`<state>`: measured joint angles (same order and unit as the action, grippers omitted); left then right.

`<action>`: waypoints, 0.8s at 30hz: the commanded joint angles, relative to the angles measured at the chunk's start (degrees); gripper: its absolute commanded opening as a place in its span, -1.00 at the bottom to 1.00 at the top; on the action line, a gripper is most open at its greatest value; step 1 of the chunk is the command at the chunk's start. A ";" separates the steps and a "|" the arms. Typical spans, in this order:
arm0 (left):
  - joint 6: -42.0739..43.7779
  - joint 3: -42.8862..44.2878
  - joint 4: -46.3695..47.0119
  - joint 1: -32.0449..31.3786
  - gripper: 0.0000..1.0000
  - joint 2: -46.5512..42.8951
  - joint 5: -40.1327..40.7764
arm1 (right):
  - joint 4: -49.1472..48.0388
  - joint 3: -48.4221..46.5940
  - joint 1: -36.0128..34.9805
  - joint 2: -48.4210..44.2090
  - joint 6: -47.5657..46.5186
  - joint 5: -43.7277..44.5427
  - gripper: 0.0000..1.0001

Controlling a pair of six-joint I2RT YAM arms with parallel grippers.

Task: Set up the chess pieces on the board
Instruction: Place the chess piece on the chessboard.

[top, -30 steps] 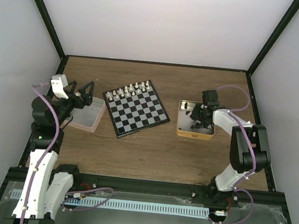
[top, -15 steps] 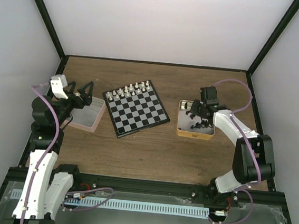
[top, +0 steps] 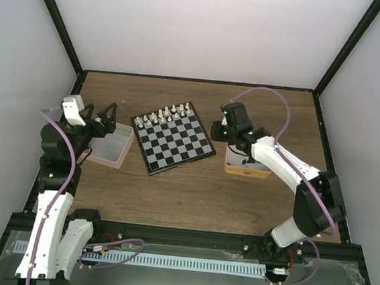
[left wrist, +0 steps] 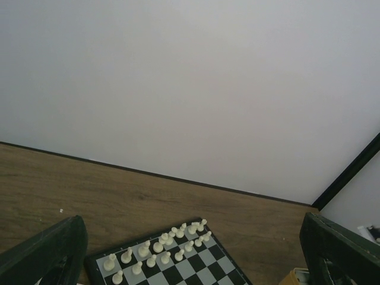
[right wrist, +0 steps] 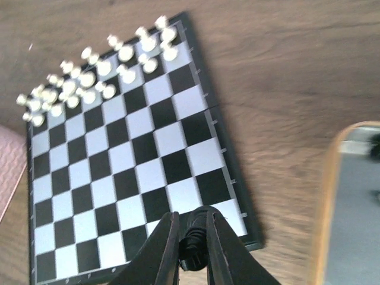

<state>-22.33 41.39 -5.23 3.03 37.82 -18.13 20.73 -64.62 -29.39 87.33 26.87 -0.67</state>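
The board lies mid-table with white pieces in two rows along its far edge. My right gripper is shut on a black chess piece and hangs above the board's right corner. More black pieces lie in the yellow tin, mostly hidden by the arm. My left gripper is open and empty above the pink tin; its fingers frame the board and white pieces.
The yellow tin's rim shows at the right of the right wrist view. The pink tin stands left of the board. Black frame posts and white walls enclose the wooden table.
My right gripper has lifted out of the yellow tin and swung left to the board's right corner, carrying a black piece. The left arm has not moved.
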 commanded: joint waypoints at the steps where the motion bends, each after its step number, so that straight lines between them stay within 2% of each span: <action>1: 0.27 -0.27 0.31 0.49 1.00 -0.38 0.66 | -0.69 -3.10 -4.70 3.54 -0.18 -2.83 -0.83; 13: 0.44 -0.33 0.31 0.58 1.00 -0.39 0.60 | 2.62 -8.24 -15.06 14.76 -1.74 -0.52 -0.83; 24: 0.44 -0.47 0.39 0.58 1.00 -0.35 0.59 | 5.80 -12.25 -16.98 19.97 -2.43 4.77 -0.82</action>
<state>-22.31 41.39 -5.26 3.14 37.80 -17.80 24.73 -73.65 -45.95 106.32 25.32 0.84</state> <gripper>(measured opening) 0.997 0.113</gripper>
